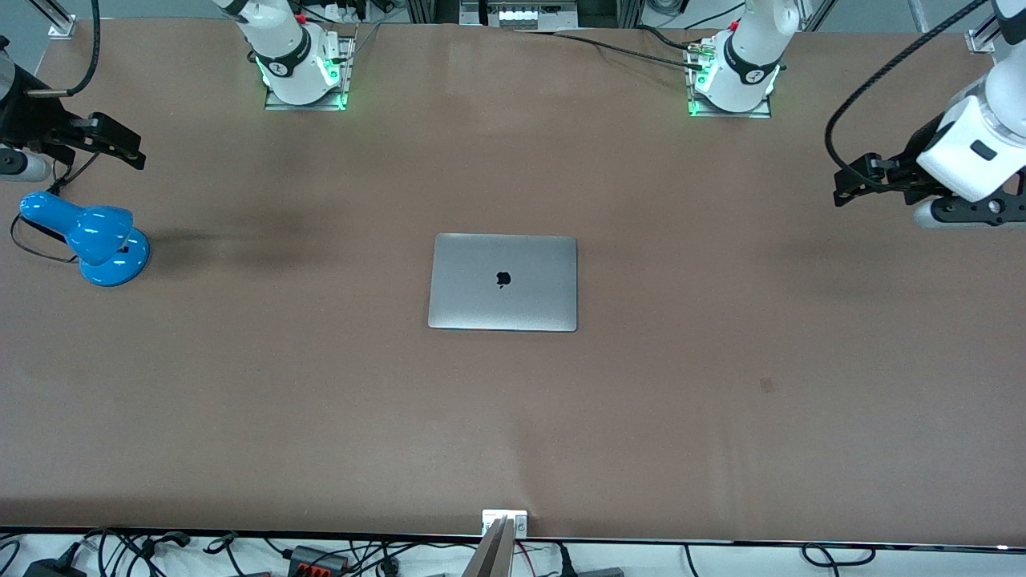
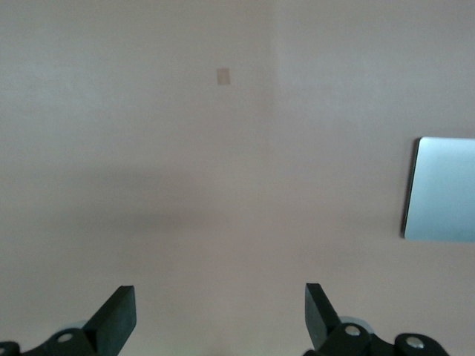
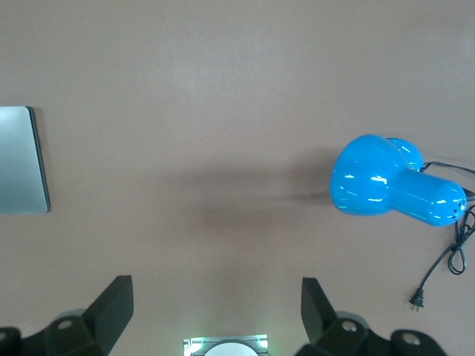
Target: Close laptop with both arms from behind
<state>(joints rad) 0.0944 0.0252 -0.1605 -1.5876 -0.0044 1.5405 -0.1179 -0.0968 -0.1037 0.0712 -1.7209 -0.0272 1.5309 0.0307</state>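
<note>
Well, both grippers hung wide open and empty.
Left gripper [image 1: 842, 186] hovered at the table's [image 1: 721, 401] three o'clock edge, right gripper [image 1: 132, 152] at nine o'clock above the blue lamp [image 1: 96, 240] — the laptop [image 1: 503, 282] lay shut at centre.

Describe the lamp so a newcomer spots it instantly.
Start from the brown table and go to the right arm's end. There, well away from the closed silver laptop at the table's middle, sits the desk lamp. It is glossy bright blue with a thin black cord, the only coloured thing on the table.
</note>
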